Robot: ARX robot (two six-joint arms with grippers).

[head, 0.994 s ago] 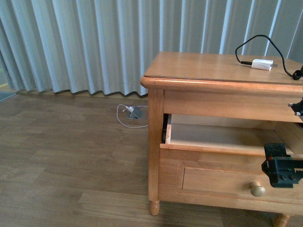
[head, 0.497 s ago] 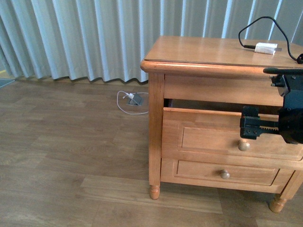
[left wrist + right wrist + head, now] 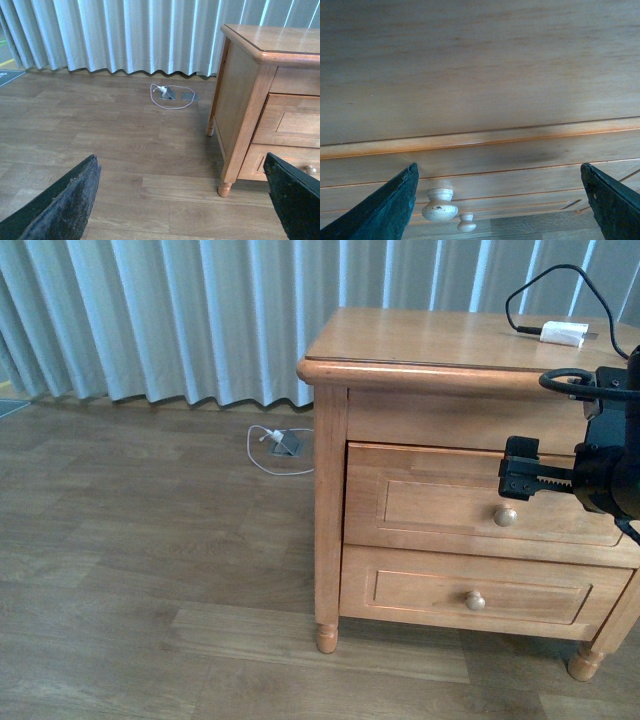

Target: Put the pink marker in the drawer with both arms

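Drawer (image 3: 480,505) is sitting shut in the front view, its knob (image 3: 506,516) at about 7 o'clock from the right gripper (image 3: 520,480), just beside it. That gripper is reaching toward the drawer's long front, and it is the nearer arm. Pink marker is not showing anywhere; I am guessing it is inside the drawer.

Left gripper (image 3: 180,200) is hanging wide open in the left wrist view, holding nothing, well apart from the wood.

Right wrist view is showing wide-open fingers (image 3: 380,210), empty, with the knob between them.
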